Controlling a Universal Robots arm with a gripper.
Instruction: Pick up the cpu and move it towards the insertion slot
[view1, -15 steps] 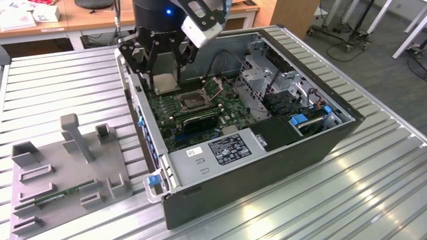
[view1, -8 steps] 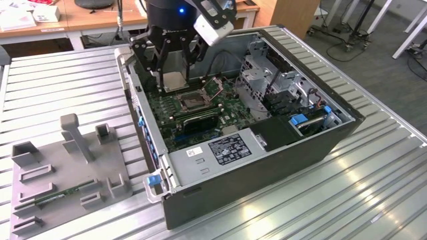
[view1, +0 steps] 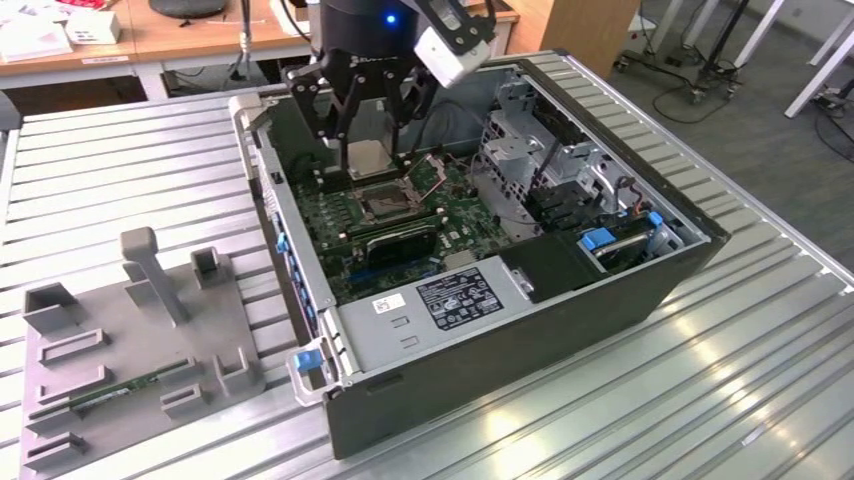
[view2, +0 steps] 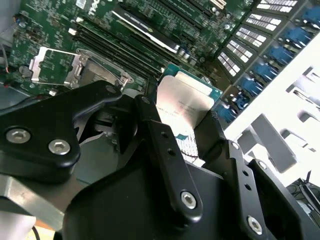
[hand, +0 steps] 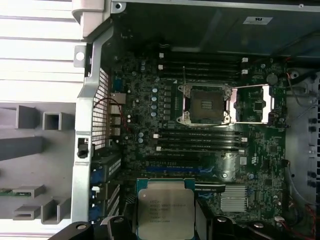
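Observation:
My gripper (view1: 363, 150) hangs inside the open computer case, shut on the cpu (view1: 363, 157). The cpu (hand: 165, 210) is a flat square chip with a silver top, pinched by its two opposite edges between black fingers (hand: 204, 220). In the second wrist view the cpu (view2: 186, 97) sits between the two fingertips of the gripper (view2: 182, 117). The insertion slot (view1: 382, 200) is a silver-framed square socket with a dark centre on the green motherboard, just below and in front of the chip. The insertion slot (hand: 205, 103) stands uncovered, its load plate (hand: 256, 105) swung open beside it.
The case walls (view1: 274, 190) surround the board, with a drive cage (view1: 534, 160) and a power supply (view1: 447, 300) nearby. Long black memory slots (hand: 200, 140) flank the socket. A grey holder (view1: 134, 350) carrying a green memory stick (view1: 110, 393) sits on the slatted table at the exterior view's left.

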